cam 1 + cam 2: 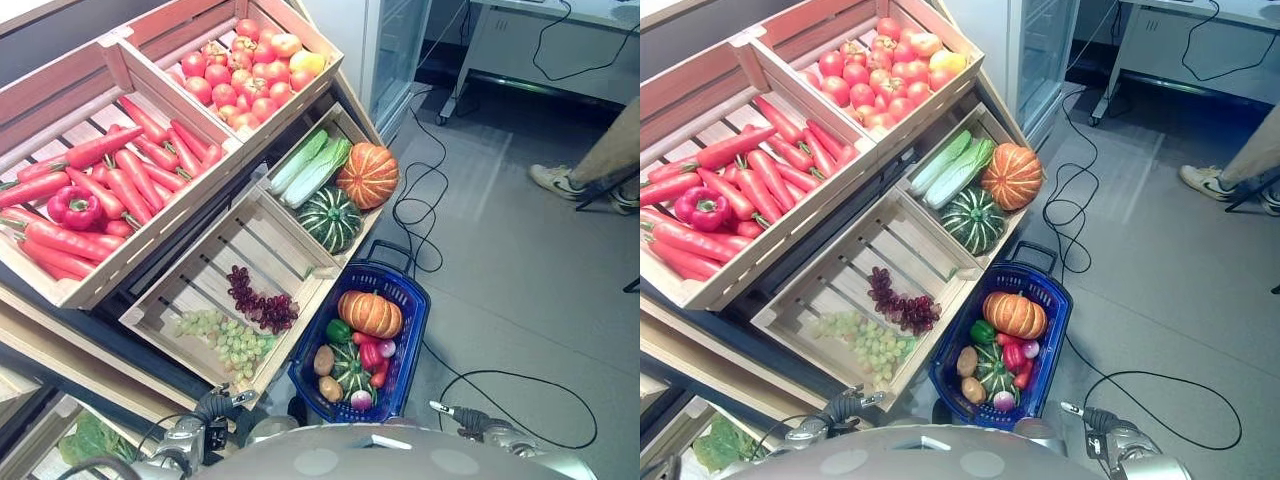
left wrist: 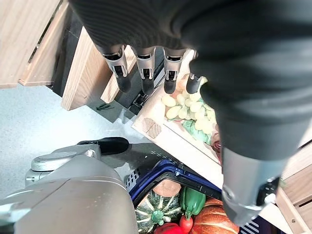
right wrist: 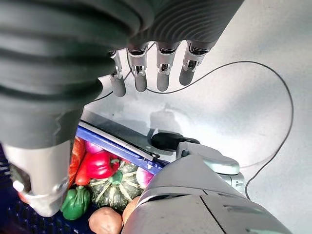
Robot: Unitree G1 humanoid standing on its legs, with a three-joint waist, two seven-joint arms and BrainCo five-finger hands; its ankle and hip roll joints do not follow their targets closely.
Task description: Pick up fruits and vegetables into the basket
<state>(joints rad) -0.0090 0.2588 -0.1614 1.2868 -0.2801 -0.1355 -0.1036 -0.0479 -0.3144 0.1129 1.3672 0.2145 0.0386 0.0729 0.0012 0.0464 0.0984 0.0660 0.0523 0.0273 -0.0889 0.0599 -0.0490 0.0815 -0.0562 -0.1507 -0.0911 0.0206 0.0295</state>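
both robot hands hang low and idle: the left robot hand (image 2: 146,73) and the right robot hand (image 3: 151,73) each have fingers straight and spread, holding nothing. the blue plastic basket (image 1: 412,330) on the floor already holds an orange pumpkin (image 1: 369,313). green grapes (image 1: 228,340) lie nearest in the pale wooden crate (image 1: 200,285); best reach with the left, cup the bunch from below

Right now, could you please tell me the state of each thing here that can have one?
Basket: on the floor, part filled, handle up.
Grape crate: tilted, mostly bare, two bunches at its low end.
Carrot crate: tilted, nearly full.
Left hand: open, holding nothing.
Right hand: open, holding nothing.
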